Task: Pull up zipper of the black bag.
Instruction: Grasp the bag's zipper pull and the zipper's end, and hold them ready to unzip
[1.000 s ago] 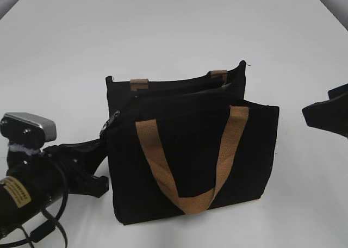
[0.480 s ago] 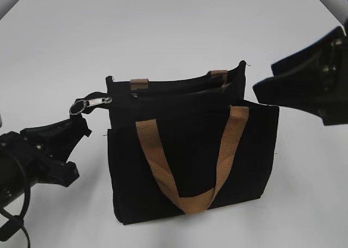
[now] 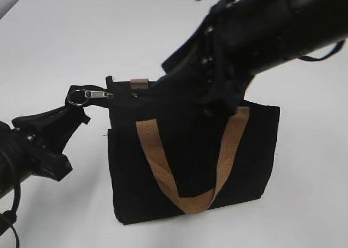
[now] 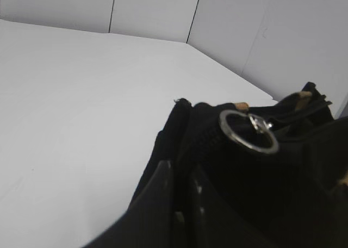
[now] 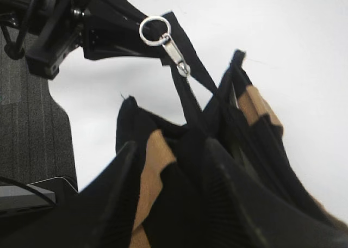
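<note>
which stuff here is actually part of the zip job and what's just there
Part of the job: black bag; zipper with its silver pull tab and ring; left tool; right tool.
Just there: white table; nothing else loose shows.

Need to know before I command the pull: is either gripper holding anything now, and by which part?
Left gripper holds the zipper's black fabric end, just under the zipper tab. Right gripper straddles the bag top, open, gripping nothing.

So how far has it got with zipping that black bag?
Done: little. The silver pull tab sticks out past the black bag's left end, ungripped. In hand: the right gripper hovers over the bag's open top, the left gripper holds the zipper's fabric end below the tab. Left: closing the zipper.
</note>
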Action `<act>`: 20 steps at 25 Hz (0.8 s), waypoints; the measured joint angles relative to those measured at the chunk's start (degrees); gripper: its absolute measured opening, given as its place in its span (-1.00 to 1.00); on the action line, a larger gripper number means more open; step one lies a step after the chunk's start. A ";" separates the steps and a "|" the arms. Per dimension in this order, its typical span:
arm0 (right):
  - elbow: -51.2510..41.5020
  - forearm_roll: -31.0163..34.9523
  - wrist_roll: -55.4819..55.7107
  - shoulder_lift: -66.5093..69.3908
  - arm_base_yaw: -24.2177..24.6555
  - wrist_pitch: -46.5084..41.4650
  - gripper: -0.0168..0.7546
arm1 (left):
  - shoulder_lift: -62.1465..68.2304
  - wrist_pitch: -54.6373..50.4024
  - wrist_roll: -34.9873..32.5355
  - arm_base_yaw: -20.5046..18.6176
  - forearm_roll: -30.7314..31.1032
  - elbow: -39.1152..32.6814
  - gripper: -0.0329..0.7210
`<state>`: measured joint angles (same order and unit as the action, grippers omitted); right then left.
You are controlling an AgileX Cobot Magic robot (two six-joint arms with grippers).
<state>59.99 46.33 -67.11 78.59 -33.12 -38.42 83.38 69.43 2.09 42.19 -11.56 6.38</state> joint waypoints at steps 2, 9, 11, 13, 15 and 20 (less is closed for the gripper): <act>2.68 0.00 -1.27 3.77 -2.53 1.31 -0.17 | -0.19 0.00 0.00 0.00 1.58 0.00 -0.86; 9.93 -0.24 -5.16 15.13 -7.41 3.27 -0.17 | -0.25 0.04 0.00 0.00 3.28 0.00 -0.86; 11.30 -0.72 -6.70 17.48 -8.39 3.87 -0.17 | -0.25 0.04 0.00 0.00 3.28 0.00 -0.86; 12.47 -2.10 -7.54 19.33 -9.35 5.55 -0.17 | -0.25 0.04 0.00 0.00 3.28 0.00 -0.86; 12.78 -3.73 -7.79 20.16 -9.97 8.35 -0.16 | -0.25 0.04 0.00 0.00 3.32 0.00 -0.86; 12.84 -5.79 -9.49 20.32 -10.56 10.54 -0.07 | -0.25 0.04 0.00 0.00 3.32 0.00 -0.86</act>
<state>72.83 40.54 -76.60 98.90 -43.68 -27.88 83.12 69.47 2.09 42.19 -8.24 6.38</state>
